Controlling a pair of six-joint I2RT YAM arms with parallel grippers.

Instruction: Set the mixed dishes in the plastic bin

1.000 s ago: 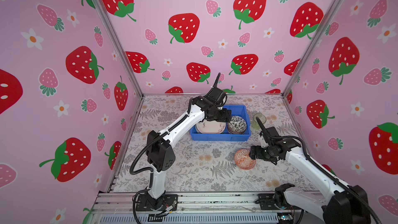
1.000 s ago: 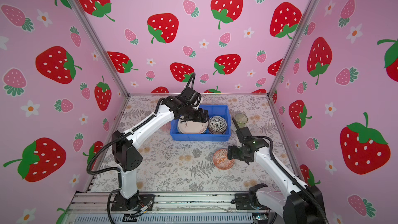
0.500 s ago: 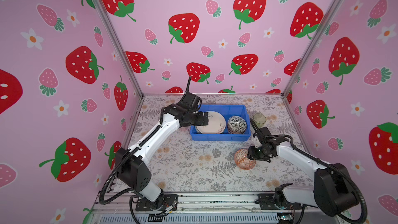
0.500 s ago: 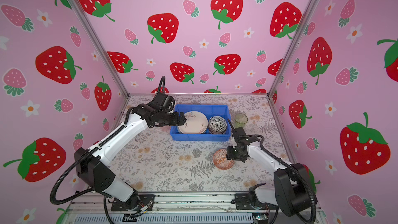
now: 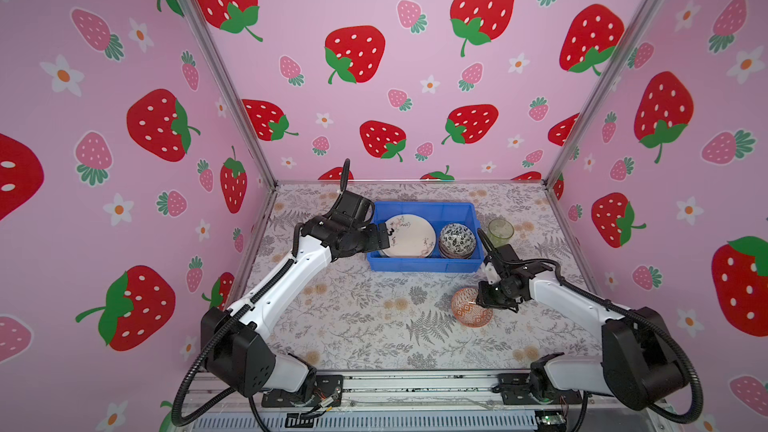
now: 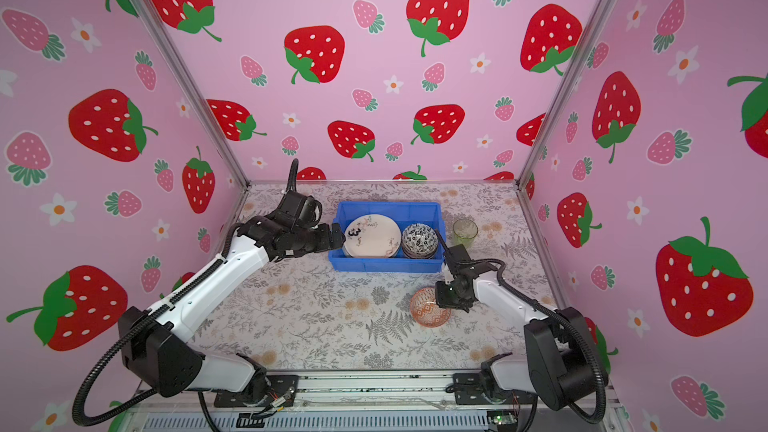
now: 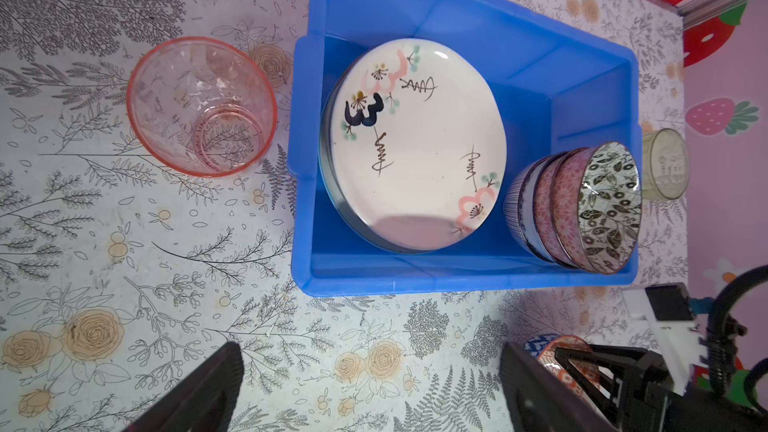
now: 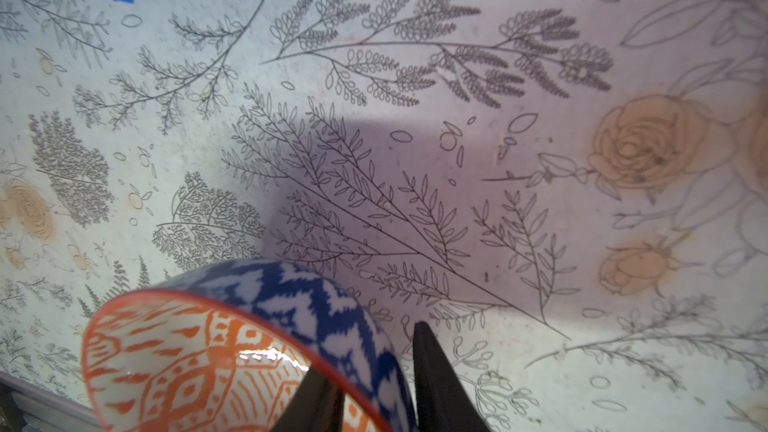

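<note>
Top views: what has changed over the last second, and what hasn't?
The left gripper, open, pulled back from over the plate in the blue bin to the bin's left end in both top views. The right gripper narrowed its jaws around the rim of the orange bowl; a firm grip can't be confirmed. The bowl, plate, stacked bowls and green tumbler stayed put.

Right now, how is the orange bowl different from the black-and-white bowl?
The orange bowl sits on the table, alone; the black-and-white bowl tops other bowls inside the blue bin. The right pincer straddles the orange bowl's rim; no pincer touches the black-and-white bowl. Both are small, round and patterned.
</note>
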